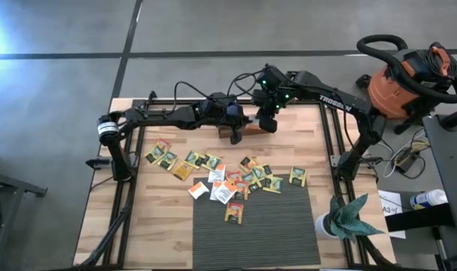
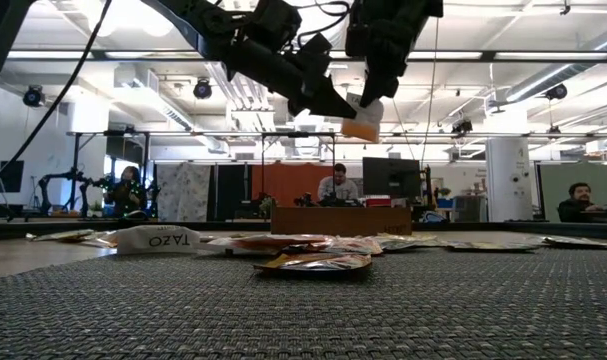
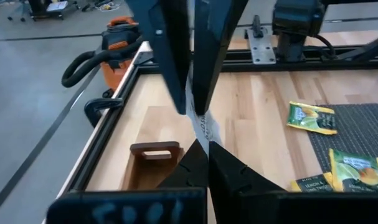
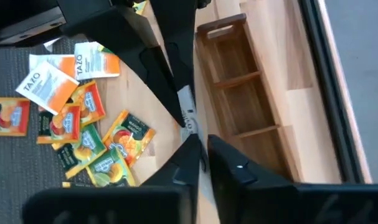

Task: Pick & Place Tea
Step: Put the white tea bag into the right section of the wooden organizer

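Both grippers aloft over the wooden tray (image 4: 238, 93) at the table's far edge — left gripper (image 3: 201, 127) and right gripper (image 4: 190, 127) both clenched on one white-and-orange sachet (image 2: 362, 122), held between them in the air. Tray compartments in view bare. Remaining tea sachets (image 1: 228, 179) scattered on wood and grey mat (image 1: 251, 233) — sorting barely begun, by the look of it.

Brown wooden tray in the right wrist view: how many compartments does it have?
3 in the brown wooden tray: one beside its handle end, one in the middle, one at the opposite end, partly hidden at its edge.
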Available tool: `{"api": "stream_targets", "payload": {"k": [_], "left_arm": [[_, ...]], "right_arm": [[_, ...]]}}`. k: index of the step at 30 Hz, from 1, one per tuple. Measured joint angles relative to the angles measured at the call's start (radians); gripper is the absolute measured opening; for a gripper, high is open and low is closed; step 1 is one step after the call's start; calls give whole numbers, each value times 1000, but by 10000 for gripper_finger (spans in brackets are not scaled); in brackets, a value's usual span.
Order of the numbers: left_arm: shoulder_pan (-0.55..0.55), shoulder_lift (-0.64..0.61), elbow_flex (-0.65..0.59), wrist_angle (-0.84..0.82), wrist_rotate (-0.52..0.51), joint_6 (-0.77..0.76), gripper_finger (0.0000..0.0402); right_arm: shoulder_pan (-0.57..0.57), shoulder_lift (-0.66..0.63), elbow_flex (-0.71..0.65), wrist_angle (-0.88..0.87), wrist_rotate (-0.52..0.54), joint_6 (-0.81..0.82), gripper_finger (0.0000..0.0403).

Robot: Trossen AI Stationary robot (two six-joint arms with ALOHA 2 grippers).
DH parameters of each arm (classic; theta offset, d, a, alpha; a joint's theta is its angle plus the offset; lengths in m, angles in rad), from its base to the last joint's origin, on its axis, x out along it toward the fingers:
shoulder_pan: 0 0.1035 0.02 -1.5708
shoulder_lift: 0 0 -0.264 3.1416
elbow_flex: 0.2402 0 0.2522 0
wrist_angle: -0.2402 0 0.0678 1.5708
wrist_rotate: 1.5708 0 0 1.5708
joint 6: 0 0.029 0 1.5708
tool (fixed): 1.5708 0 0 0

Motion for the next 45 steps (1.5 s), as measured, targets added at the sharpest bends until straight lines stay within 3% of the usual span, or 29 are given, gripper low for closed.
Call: {"api": "stream_targets", "payload": {"k": [9,13,19,31,38,45], "left_arm": [[0,0,0,-22,-39,-117,77],[0,-4,0,-136,-118,-182,103],[0,-64,-20,-303,-184,-308,108],[-3,-477,-429,-166,-254,-556,108],[-7,-656,-613,-76,-320,-694,108],[-16,-710,-666,-68,-348,-730,108]], "right_arm": [[-2,0,0,-3,59,-24,9],[-9,0,-1,-2,145,-51,9],[-56,14,-26,32,155,-131,9],[-120,199,-44,61,89,-262,9],[-129,273,-44,76,171,-304,9],[-130,258,-43,70,281,-313,8]]}}
